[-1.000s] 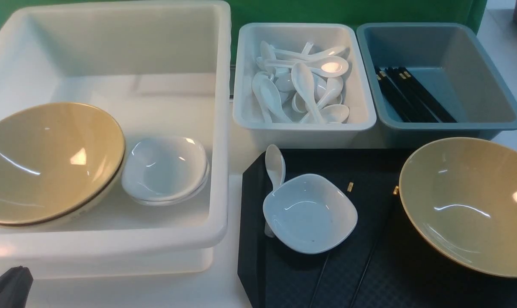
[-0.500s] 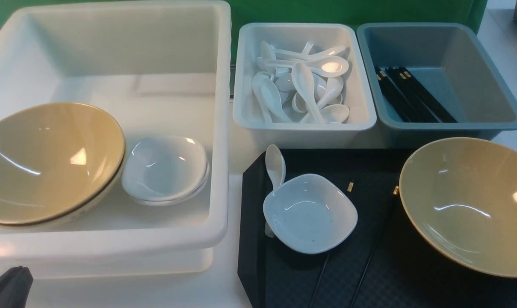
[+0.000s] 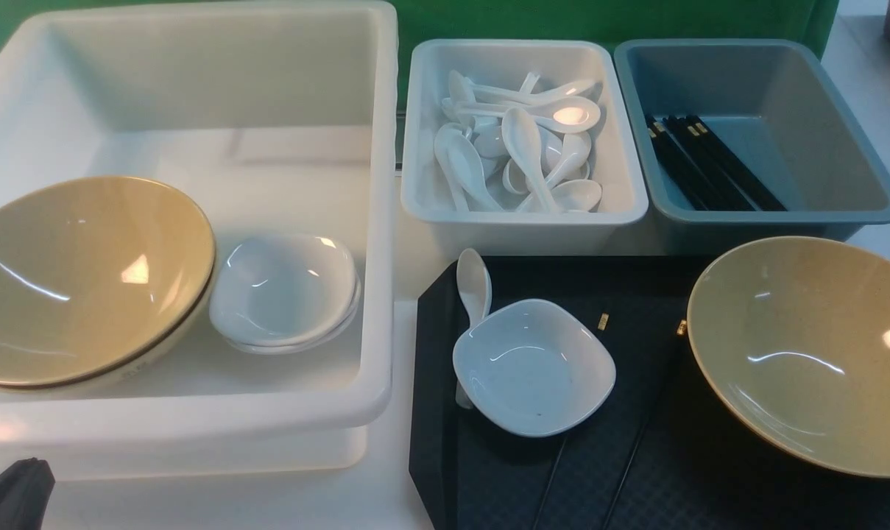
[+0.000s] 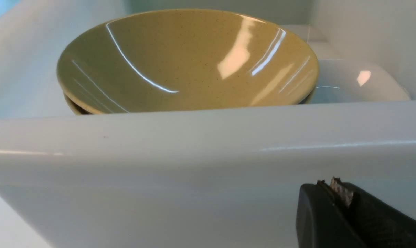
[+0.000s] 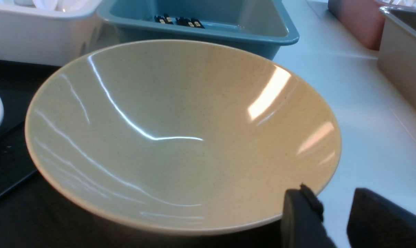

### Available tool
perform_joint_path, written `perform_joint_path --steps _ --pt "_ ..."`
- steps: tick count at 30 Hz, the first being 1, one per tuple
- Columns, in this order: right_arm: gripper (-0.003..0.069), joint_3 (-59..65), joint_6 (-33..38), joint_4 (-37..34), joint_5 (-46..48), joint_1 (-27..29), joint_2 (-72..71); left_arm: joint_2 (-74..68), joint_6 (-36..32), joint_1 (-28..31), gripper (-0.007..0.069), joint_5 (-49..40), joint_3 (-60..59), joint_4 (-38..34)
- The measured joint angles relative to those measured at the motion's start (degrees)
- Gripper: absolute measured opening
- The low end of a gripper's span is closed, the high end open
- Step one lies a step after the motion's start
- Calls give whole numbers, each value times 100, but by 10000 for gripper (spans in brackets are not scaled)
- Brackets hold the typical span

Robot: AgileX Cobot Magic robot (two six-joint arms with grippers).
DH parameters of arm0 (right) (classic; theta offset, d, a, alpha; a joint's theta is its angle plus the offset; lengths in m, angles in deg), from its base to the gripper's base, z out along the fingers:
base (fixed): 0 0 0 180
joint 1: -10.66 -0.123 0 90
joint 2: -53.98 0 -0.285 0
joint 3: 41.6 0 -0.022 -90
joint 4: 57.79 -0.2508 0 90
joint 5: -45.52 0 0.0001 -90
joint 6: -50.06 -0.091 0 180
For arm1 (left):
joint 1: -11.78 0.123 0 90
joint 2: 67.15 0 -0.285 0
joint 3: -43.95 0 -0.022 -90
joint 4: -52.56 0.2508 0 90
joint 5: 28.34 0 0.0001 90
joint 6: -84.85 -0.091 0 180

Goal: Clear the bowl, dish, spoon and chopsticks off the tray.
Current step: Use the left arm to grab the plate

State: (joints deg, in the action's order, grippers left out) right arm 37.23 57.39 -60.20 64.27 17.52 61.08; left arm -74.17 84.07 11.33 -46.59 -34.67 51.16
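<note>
the left claw (image 4: 335, 187) is pressed together on nothing, just outside the near wall of the white tub (image 4: 194, 155), well apart from the tray (image 3: 433, 412). on the tray's left side the spoon (image 3: 474, 283) lies with its handle tucked under the dish (image 3: 533, 368). the chopsticks (image 3: 603, 321) lie between the dish and the bowl (image 3: 805, 353), which sits at the tray's right end. the right claw (image 5: 331, 196) is spread, one finger (image 5: 300, 213) against the bowl's near rim, the other over the table; whether it touches, i cannot tell.
</note>
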Motion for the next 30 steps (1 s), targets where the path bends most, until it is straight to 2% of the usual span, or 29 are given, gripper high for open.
perform_joint_path --steps 10,15,17,18,22,23,24,25,26,29,30 --pt "238 0 0 0 0 0 0 0 23 0 -8 215 -5 43" --pt "238 0 5 23 -9 0 0 0 22 0 -8 1173 -5 140" --pt "238 0 60 80 -297 0 0 0 22 0 -8 1894 -5 140" --pt "238 6 80 89 -400 0 0 0 22 0 -8 1944 -5 140" --pt "238 6 140 92 -2033 0 0 0 22 0 -8 2796 -5 140" --pt "238 6 134 92 -2973 0 0 0 22 0 -8 3133 -5 170" --pt "238 6 126 92 -3088 0 0 0 22 0 -8 3171 -5 170" --pt "238 6 -2 92 -3982 0 0 0 22 0 -8 3426 -5 170" --pt "238 6 -136 92 -4413 0 0 0 22 0 -8 3598 -5 170" --pt "238 0 -1271 80 -6011 0 0 0 147 0 -8 4166 -5 170" --pt "238 -5 -1853 15 -6555 0 0 0 296 0 -8 4460 -5 140"
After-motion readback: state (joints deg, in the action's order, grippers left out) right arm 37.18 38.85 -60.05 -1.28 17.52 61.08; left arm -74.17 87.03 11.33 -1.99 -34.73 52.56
